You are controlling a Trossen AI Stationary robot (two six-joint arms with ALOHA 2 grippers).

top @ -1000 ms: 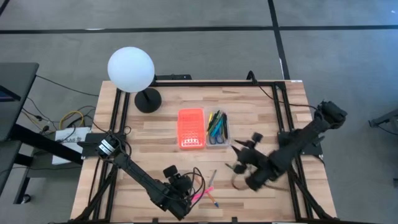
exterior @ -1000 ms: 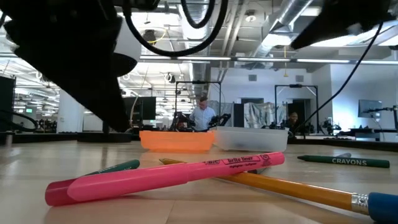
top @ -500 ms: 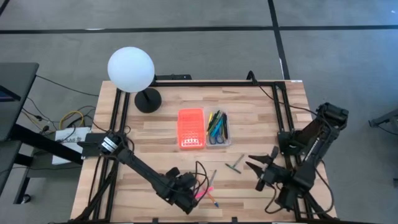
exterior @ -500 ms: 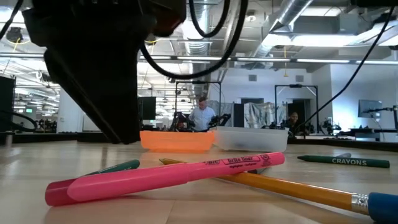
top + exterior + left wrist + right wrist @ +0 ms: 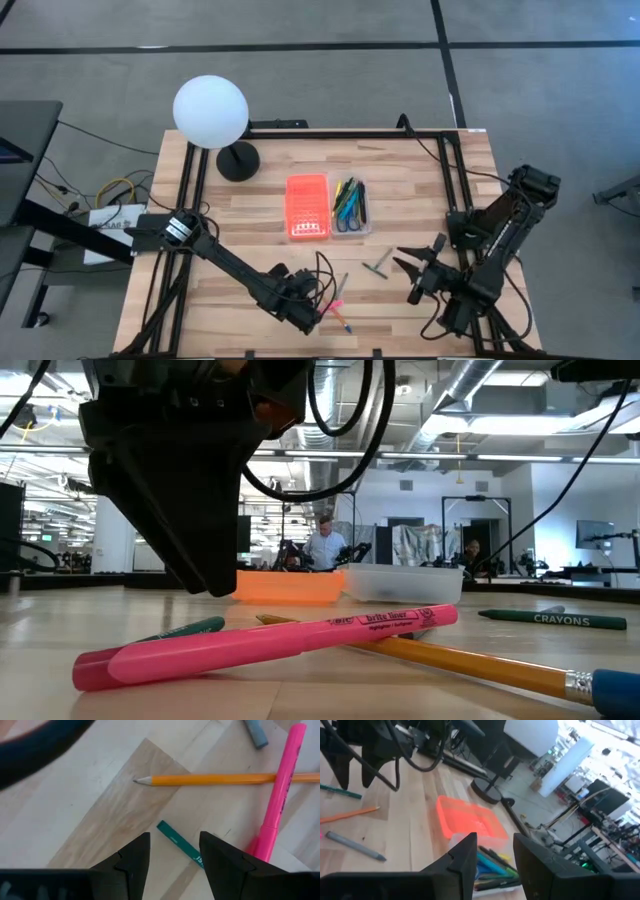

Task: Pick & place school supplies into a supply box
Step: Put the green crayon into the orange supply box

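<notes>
Near the front edge of the bench (image 5: 240, 215), well short of the clear supply box (image 5: 349, 207), the left end effector (image 5: 172, 851) is seen parted and empty above a green crayon (image 5: 180, 845), with an orange pencil (image 5: 220, 779) and a pink highlighter (image 5: 277, 795) lying crossed just beyond it. The box, already holding several pens, is set beside its orange lid (image 5: 307, 206) at mid-bench, below the white globe lamp (image 5: 210, 112). The right end effector (image 5: 420, 275) is held open and empty to the right of the box, just beside another green crayon (image 5: 379, 264).

For the pick to be done well, it is judged that the crayon should be straddled across its width, the fingers lowered squarely to the wood and closed only once the neighbouring highlighter is cleared, so that nothing is dragged along.

Compared with a second ago, the left end effector has been moved toward the loose supplies, and the right arm has been drawn back from the other crayon. The supplies themselves have not shifted.
</notes>
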